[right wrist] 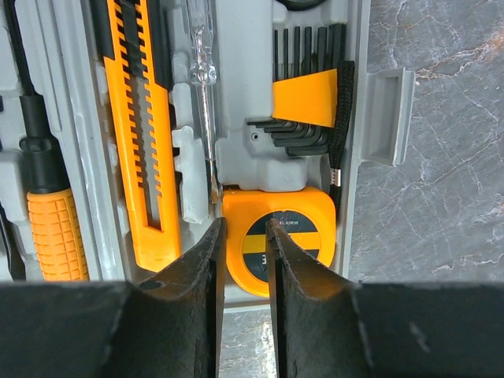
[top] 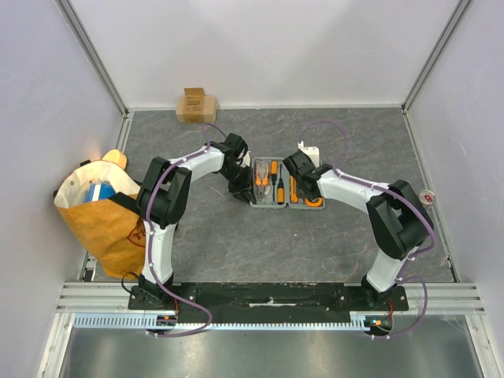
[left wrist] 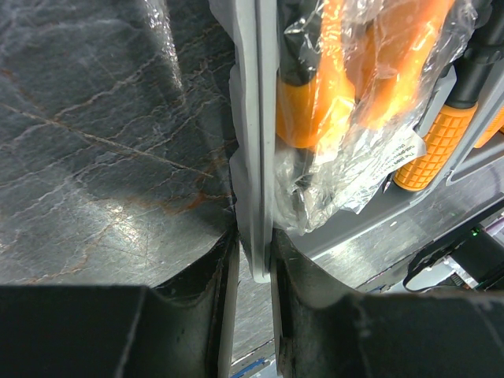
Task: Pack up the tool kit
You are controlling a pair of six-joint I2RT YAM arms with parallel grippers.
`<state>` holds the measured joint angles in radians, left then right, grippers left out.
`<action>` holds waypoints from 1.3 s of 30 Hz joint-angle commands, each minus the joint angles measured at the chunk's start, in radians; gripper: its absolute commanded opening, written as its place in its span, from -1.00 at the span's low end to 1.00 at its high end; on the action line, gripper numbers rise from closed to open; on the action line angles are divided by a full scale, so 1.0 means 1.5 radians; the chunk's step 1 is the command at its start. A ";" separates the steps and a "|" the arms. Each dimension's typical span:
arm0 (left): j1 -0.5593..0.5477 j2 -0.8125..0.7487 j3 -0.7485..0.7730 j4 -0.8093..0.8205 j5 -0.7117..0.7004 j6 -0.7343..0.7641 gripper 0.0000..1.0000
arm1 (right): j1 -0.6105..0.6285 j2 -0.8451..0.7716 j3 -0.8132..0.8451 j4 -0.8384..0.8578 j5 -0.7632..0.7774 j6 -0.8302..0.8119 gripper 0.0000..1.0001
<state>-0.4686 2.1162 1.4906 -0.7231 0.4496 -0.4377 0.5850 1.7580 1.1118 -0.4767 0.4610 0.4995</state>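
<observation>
The grey tool case [top: 279, 187] lies open mid-table with orange-and-black tools in its slots. My left gripper [top: 239, 175] is at its left edge; in the left wrist view the gripper [left wrist: 256, 252] is shut on the case's rim [left wrist: 256, 142], beside bagged orange-handled pliers [left wrist: 354, 87]. My right gripper [top: 303, 179] is over the right half. In the right wrist view the gripper [right wrist: 244, 232] is slightly open and empty, just above the orange tape measure [right wrist: 303, 228]. An orange utility knife [right wrist: 138, 134], a clear tester screwdriver [right wrist: 203, 87] and hex keys [right wrist: 307, 102] sit in their slots.
A small brown cardboard box [top: 195, 104] stands at the back wall. A yellow-orange bag [top: 98, 216] sits at the left edge. A small white object [top: 309, 149] lies just behind the case. A small round item [top: 428, 197] is at the right wall.
</observation>
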 commanded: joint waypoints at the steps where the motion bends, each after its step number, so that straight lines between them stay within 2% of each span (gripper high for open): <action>1: -0.002 0.033 -0.012 -0.030 -0.050 0.012 -0.44 | -0.013 0.001 -0.057 -0.040 -0.002 0.016 -0.40; 7: -0.003 0.033 -0.012 -0.030 -0.051 0.011 -0.44 | -0.013 0.003 -0.067 -0.033 -0.007 0.025 -0.40; 12: -0.003 0.023 -0.007 -0.030 -0.054 0.004 -0.40 | -0.016 -0.031 -0.005 -0.048 0.004 0.036 -0.32; 17: -0.002 -0.002 0.016 -0.031 -0.049 0.006 -0.22 | -0.029 -0.055 0.081 -0.088 0.033 0.049 -0.24; 21: -0.002 -0.026 0.059 -0.048 -0.050 0.017 -0.07 | -0.044 -0.073 0.110 -0.099 0.020 0.042 -0.20; 26: 0.002 -0.074 0.099 -0.058 -0.078 0.008 0.02 | -0.037 -0.094 0.100 -0.046 -0.076 -0.029 -0.05; 30: 0.017 -0.130 0.098 -0.056 -0.120 -0.015 0.04 | 0.006 -0.099 0.082 0.016 -0.175 -0.096 -0.04; 34: 0.045 -0.206 0.050 -0.026 -0.172 -0.047 0.05 | 0.063 -0.082 0.071 0.081 -0.226 -0.130 -0.02; 39: 0.107 -0.302 -0.032 0.015 -0.192 -0.086 0.04 | 0.117 -0.017 0.097 0.129 -0.253 -0.152 -0.02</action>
<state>-0.3737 1.7699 1.5196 -0.7540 0.2276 -0.4877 0.7189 1.6619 1.2255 -0.3851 0.1535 0.3355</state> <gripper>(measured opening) 0.521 0.493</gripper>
